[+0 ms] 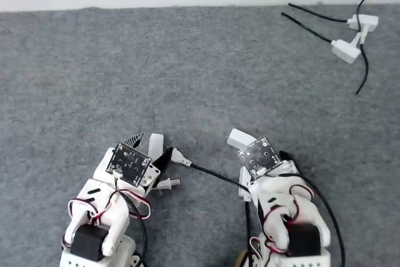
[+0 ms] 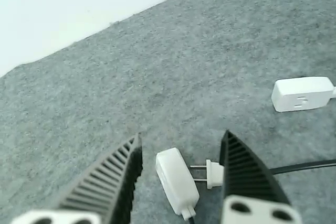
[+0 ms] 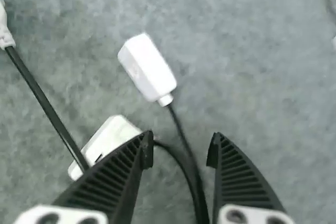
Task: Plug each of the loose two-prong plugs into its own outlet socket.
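Observation:
My left gripper [image 2: 182,136] is open, low over the grey mat. A white outlet socket [image 2: 176,182] and a white two-prong plug [image 2: 211,173] lie between its fingers, prongs facing the socket with a small gap. In the high view this socket [image 1: 155,144] and plug [image 1: 181,157] lie just ahead of the left arm, and a second loose plug [image 1: 167,184] lies beside it. My right gripper [image 3: 181,136] is open above a black cable. Just beyond it lies another white socket [image 3: 147,74], and a white block [image 3: 105,140] sits partly under one finger.
Two white connectors [image 1: 345,50] with black cables lie at the far right corner of the mat. The first plug's black cable [image 1: 212,174] runs across the gap between the two arms. The mat [image 1: 187,73] stretches to a white wall behind.

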`<state>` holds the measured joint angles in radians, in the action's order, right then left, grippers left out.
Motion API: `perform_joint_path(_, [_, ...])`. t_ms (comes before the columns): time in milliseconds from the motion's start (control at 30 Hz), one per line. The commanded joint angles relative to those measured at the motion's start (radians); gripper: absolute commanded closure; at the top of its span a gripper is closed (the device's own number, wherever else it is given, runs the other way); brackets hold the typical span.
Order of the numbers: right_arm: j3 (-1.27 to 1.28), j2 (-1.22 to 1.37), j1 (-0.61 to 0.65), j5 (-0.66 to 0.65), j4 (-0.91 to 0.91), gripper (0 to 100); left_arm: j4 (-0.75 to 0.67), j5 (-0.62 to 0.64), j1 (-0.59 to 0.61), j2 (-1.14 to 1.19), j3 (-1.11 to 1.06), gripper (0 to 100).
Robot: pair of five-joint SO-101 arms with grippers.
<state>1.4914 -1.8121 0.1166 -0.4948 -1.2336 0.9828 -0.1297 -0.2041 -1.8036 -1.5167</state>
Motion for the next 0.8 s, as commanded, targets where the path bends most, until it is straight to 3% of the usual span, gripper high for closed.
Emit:
perform_joint_path(0, [0.089,-0.005,-0.016,0.015,0.062,82.1,-0.029,-0.005,0.003,-0.006,0.015,76])
perform_joint_path(233, [0.192,0.010,0.018,0.018,0.145,82.1,-0.069,-0.006,0.000,-0.006,-0.019,76])
perform_joint_path(433, [0.192,0.001,0.022,0.015,-0.081,82.0,-0.068,-0.006,0.000,-0.006,-0.021,76])
perform_joint_path(767, [0.192,-0.001,0.021,0.014,-0.085,82.1,-0.077,-0.006,0.005,-0.006,-0.022,76])
